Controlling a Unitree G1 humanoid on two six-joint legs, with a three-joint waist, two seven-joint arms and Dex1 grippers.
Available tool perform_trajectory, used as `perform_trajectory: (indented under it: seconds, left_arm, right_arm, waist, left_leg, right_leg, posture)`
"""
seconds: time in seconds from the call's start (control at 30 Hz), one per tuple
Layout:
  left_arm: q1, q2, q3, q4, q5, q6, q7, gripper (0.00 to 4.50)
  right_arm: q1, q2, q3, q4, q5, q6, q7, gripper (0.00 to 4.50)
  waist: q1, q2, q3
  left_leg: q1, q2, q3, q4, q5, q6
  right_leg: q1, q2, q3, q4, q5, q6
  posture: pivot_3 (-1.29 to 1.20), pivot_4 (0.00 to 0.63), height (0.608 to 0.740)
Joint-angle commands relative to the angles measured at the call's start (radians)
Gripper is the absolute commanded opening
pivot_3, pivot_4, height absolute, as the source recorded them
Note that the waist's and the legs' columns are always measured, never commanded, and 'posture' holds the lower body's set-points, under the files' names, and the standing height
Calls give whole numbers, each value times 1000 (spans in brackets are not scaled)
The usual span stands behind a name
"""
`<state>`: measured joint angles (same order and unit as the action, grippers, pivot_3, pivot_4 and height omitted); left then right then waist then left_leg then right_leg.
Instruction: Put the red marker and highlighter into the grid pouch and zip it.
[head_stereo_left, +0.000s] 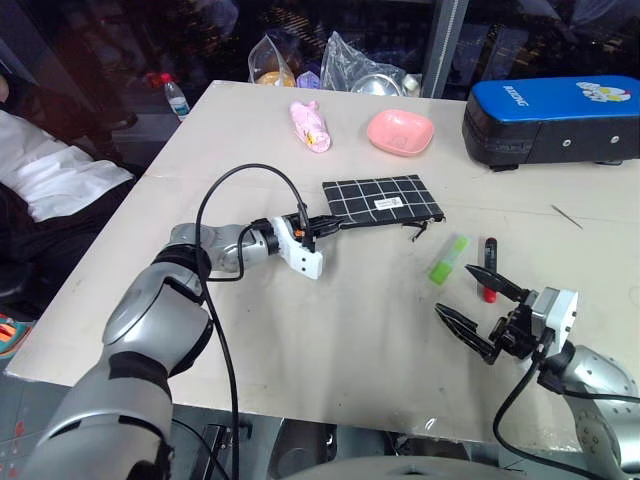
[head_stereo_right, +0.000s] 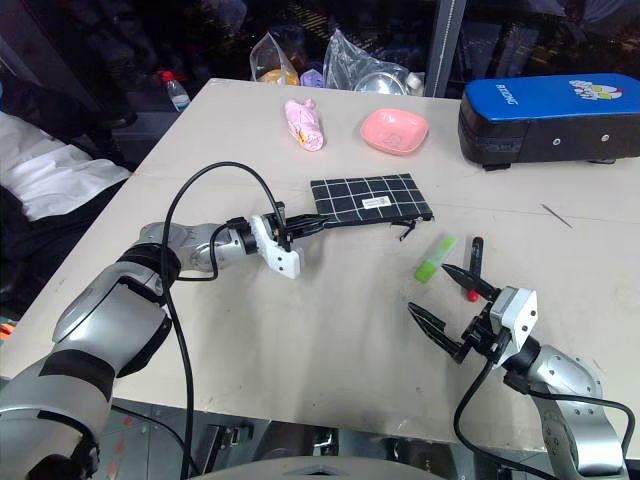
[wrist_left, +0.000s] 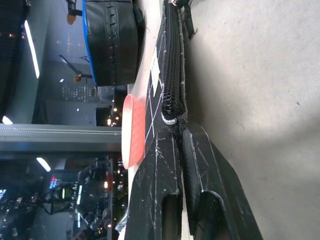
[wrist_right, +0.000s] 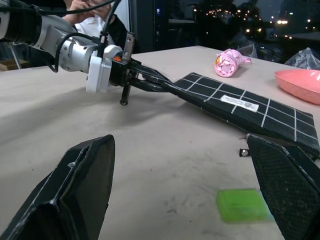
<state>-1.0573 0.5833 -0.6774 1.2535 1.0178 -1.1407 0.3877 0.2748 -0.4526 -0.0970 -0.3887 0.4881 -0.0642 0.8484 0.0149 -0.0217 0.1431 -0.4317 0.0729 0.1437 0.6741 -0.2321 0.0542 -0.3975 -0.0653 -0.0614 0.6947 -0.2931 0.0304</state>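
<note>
Black left gripper level, pouch-pinching

Even overhead light keeps the pale tabletop bright against a dark background speckled with small lamp reflections. Shadows under things are soft. In the right wrist view the nearest finger pads look blurred.

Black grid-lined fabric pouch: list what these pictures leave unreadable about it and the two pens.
- Black grid-lined fabric pouch: whether its zip is open; head views too small, left wrist view edge-on.
- Pouch's white label: print too small.
- Slim red marker: the right gripper's upper finger crosses it in the head views.
- Stubby light-green highlighter: right wrist view blurs it; cap end indistinguishable.
- Pouch corner inside the shut left gripper: fingers cover it.
</note>
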Motion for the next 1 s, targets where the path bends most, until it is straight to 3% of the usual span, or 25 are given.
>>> perform_trajectory:
  seconds: [0.03, 0.17, 0.6, 0.7, 0.87, 1.0]
  left_arm:
    - [-34, -20, -13, 3, 0, 37, 35, 1273]
    - [-43, -41, -39, 12, 17, 90, 69, 3116]
    - [-103, -126, -77, 61, 11, 205, 112, 3116]
    - [-110, -137, -82, 68, 10, 209, 109, 2250]
    - [-111, -141, -76, 74, -1, 204, 93, 162]
    - [-106, -134, -32, 75, -58, 177, 39, 51]
  right_arm:
    - [2, 1, -15, -10, 6, -31, 8, 4238]
    - [1, 1, -15, -3, 6, -39, 11, 4238]
    - [0, -3, -20, 6, 7, -49, 18, 4238]
    - [1, -3, -22, 4, 6, -50, 16, 4238]
    - [10, 0, -21, -2, 2, -54, 10, 4238]
    - [9, 3, -13, -11, -12, -48, -5, 4238]
  waist:
    - [0, -1, 0]
    - [-1, -1, 0]
    - [0, -2, 1]
    - [-1, -2, 1]
    - [-2, -2, 1]
    - [-1, -2, 1]
  left_leg:
    - [0, 0, 0, 0, 0, 0]
    - [0, 0, 0, 0, 0, 0]
    - [-1, 0, 0, 0, 0, 0]
    - [-1, 0, -1, 1, 0, 0]
    - [-1, 0, -1, 1, 0, 0]
    - [-1, 0, -1, 1, 0, 0]
  right_leg:
    - [0, 0, 0, 0, 0, 0]
    - [0, 0, 0, 0, 0, 0]
    - [0, 0, 0, 0, 0, 0]
    - [0, 0, 0, 0, 0, 0]
    - [0, 1, 0, 0, 0, 0]
    - [0, 1, 0, 0, 0, 0]
  posture:
    - [0, 150, 725]
    - [0, 150, 725]
    - [0, 150, 725]
    - [0, 150, 725]
    - [0, 150, 725]
    - [0, 150, 725]
